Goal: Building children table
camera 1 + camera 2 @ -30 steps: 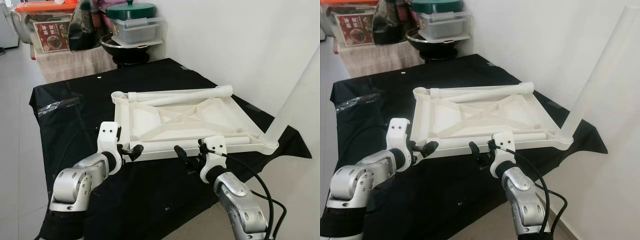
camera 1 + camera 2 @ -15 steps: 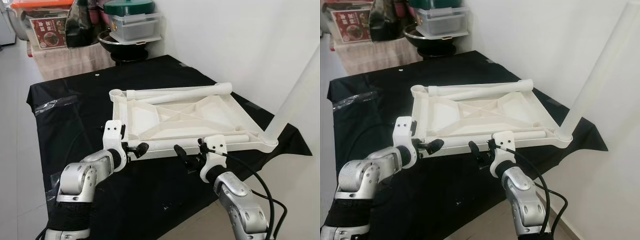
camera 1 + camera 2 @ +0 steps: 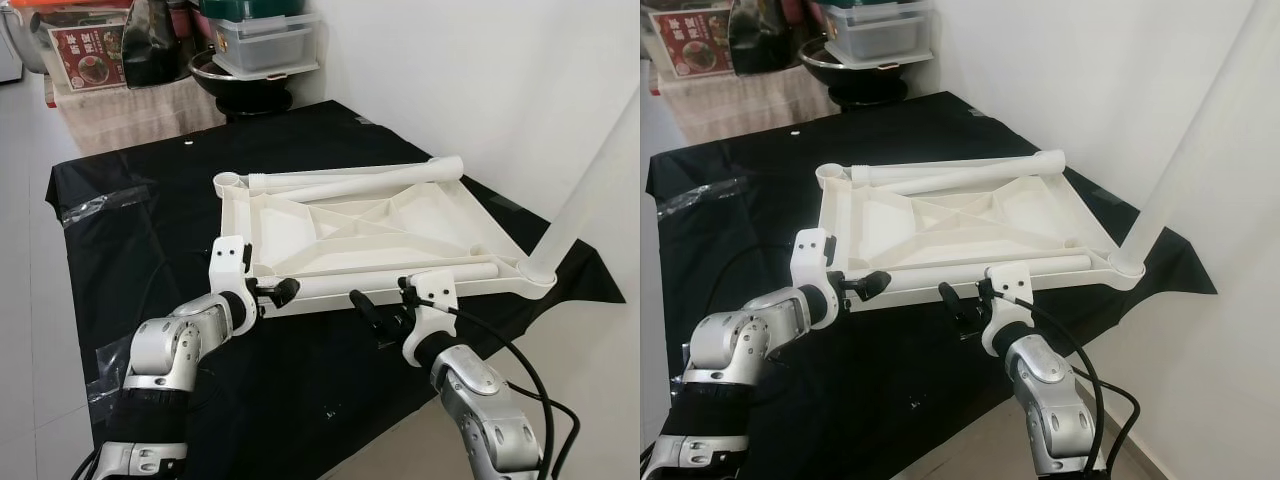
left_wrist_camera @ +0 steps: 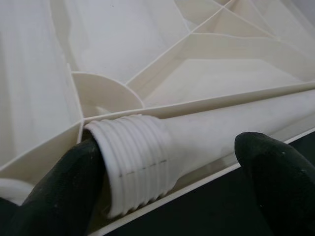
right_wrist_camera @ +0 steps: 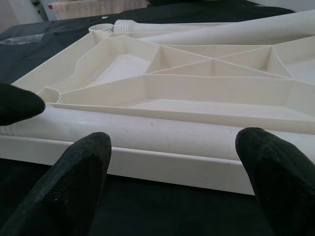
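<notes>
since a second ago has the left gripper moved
Yes. The left gripper has closed in rightward on the threaded end of the table leg lying along the tabletop's near edge.

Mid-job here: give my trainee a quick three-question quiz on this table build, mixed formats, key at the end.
1. True or false: one leg already stands upright in a corner socket of the tabletop.
2. The left tool is at which part of the loose leg along the near edge? A) threaded end B) middle C) smooth end
3. Fill in: the right tool's fingers are ____, apart from the tabletop's near edge.

Key: 1 true; 2 A; 3 open
</notes>
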